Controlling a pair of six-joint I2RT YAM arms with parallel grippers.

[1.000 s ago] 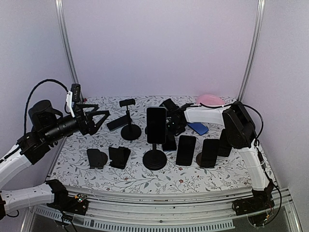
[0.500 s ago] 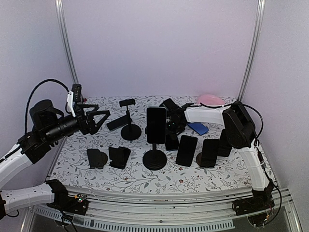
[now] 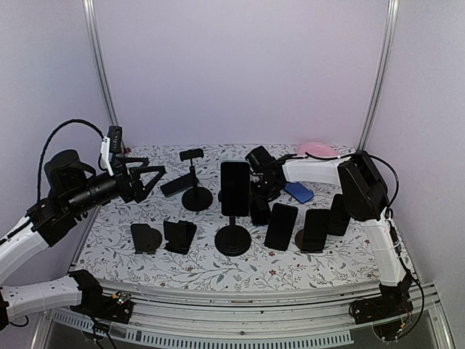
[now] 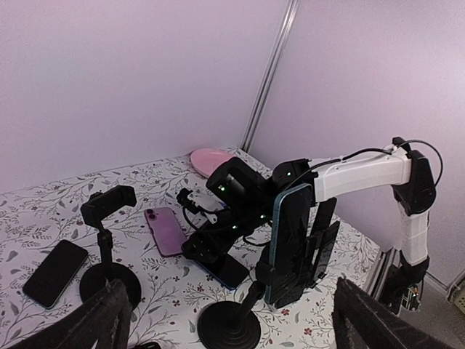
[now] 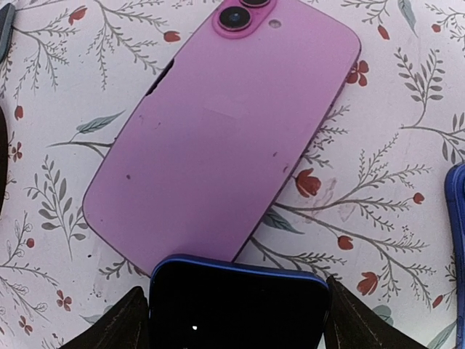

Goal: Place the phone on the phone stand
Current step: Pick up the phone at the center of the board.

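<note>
My right gripper (image 5: 238, 320) is shut on a blue-edged phone (image 5: 236, 309) with a dark screen, one finger against each long side. The phone's end overlaps a purple phone (image 5: 218, 123) lying face down. In the left wrist view the held phone (image 4: 232, 270) sits low over the table, in front of the right gripper (image 4: 207, 247). An empty phone stand (image 3: 193, 178) with a clamp head stands at the back left. Another stand (image 3: 233, 236) carries a phone (image 3: 235, 187). My left gripper (image 3: 145, 178) hangs open, high on the left, holding nothing.
Two small empty stands (image 3: 145, 238) (image 3: 179, 235) sit near the front left. Phones lean on low stands at the right (image 3: 280, 225) (image 3: 314, 229). A black phone (image 3: 174, 186) lies flat by the clamp stand, and a blue phone (image 3: 298, 193) and a pink dish (image 3: 316, 150) lie at the back right.
The right gripper's jaws have narrowed onto the blue-edged phone, and the arm has shifted slightly to the right. The left arm has not moved.
</note>
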